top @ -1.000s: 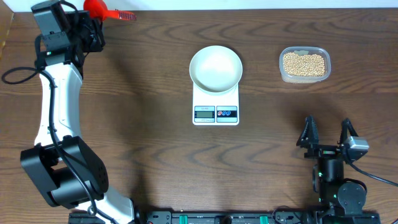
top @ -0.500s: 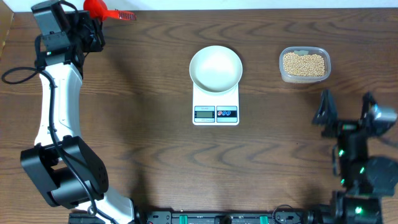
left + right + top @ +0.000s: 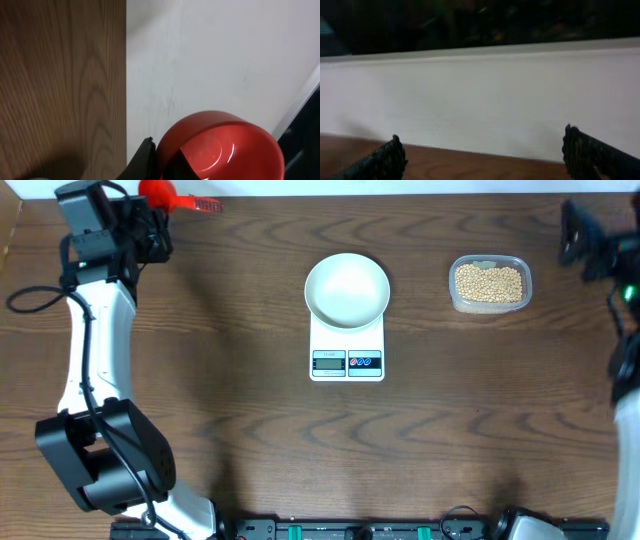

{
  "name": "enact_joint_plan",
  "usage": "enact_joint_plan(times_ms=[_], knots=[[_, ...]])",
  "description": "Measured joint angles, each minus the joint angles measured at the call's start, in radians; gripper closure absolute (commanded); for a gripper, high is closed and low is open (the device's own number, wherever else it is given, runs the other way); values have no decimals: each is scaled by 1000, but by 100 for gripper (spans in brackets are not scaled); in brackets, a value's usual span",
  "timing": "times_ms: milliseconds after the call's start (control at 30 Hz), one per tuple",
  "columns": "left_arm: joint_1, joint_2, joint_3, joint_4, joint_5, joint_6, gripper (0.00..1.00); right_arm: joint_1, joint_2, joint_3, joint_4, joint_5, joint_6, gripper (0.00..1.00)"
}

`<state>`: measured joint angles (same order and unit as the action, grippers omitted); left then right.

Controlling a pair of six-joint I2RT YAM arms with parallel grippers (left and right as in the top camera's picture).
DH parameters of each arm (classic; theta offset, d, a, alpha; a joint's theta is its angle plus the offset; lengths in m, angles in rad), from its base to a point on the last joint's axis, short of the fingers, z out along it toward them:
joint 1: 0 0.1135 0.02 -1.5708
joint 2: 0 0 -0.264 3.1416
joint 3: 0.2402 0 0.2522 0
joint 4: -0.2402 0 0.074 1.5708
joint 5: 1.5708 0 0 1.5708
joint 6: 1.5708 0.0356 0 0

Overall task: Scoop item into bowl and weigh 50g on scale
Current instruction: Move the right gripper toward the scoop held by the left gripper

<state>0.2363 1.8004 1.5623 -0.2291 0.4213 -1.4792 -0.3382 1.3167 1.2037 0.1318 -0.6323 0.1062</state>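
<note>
The beans (image 3: 489,283) are found in a clear tub (image 3: 453,288) at the far right of the table (image 3: 240,330). The empty bowl (image 3: 347,288) is set on the scale (image 3: 347,347) in the middle, well apart from the tub. The red scoop (image 3: 158,192) is seen at the far left edge, and it seems to be held by the tightly closed left gripper (image 3: 152,218). The right gripper (image 3: 482,145) is spread wide, with nothing in it, near the tub.

The scoop should be carried level to the tub and dipped in shallow. The beans should be tipped out slowly while the scale is watched.

The numbers on the scale cannot be read. The spot where the scoop is gripped is hidden.
</note>
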Motion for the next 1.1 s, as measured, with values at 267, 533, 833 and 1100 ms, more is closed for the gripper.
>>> enact_joint_plan(times_ms=[267, 533, 833, 1100], knots=[[-130, 0, 0, 4, -13, -74, 93, 23, 382, 394, -1, -317, 90, 1], [-228, 0, 0, 11, -57, -134, 93, 158, 620, 638, 0, -516, 150, 1], [-256, 0, 0, 15, -64, -148, 93, 325, 754, 734, -2, -625, 232, 1], [-261, 0, 0, -21, -69, -148, 93, 356, 788, 756, -8, -738, 316, 1]])
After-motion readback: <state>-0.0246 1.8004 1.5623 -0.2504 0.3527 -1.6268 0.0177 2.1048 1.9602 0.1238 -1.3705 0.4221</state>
